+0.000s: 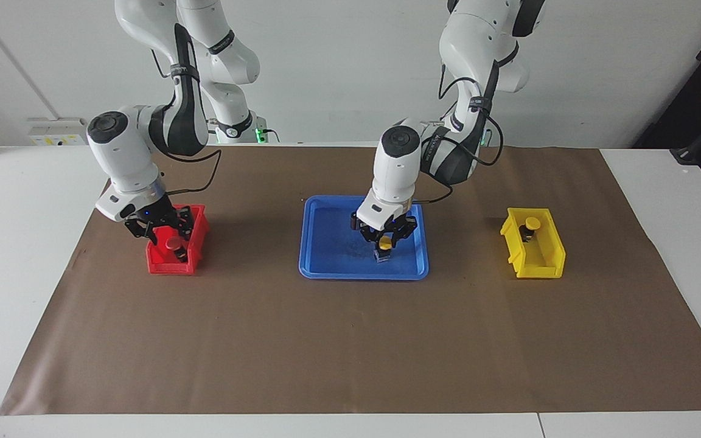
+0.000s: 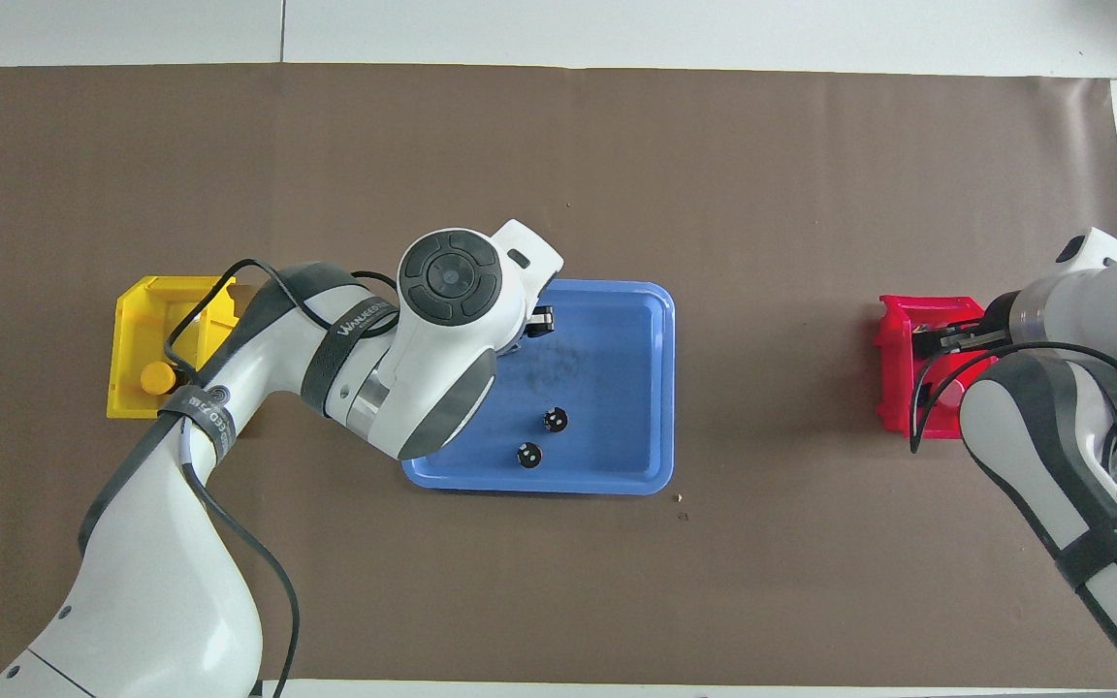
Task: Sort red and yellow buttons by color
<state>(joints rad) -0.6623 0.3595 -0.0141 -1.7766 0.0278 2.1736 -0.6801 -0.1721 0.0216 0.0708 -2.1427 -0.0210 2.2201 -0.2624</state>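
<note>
My left gripper [image 1: 385,243] is down in the blue tray [image 1: 326,255], right at a yellow button [image 1: 385,244] that stands on the tray floor. In the overhead view the left wrist hides both. A second yellow button [image 1: 531,224] stands in the yellow bin [image 1: 548,258], also seen from overhead [image 2: 156,378]. My right gripper [image 1: 165,231] hangs open over the red bin [image 1: 165,264]. A red button [image 1: 174,243] stands upright in that bin under it. No other red button shows.
Two small dark cylinders with silvery tops [image 2: 555,420] [image 2: 528,454] stand in the blue tray [image 2: 617,320], nearer to the robots than the left gripper. The yellow bin [image 2: 132,330] and the red bin [image 2: 898,368] sit at either end of the brown mat [image 1: 350,340].
</note>
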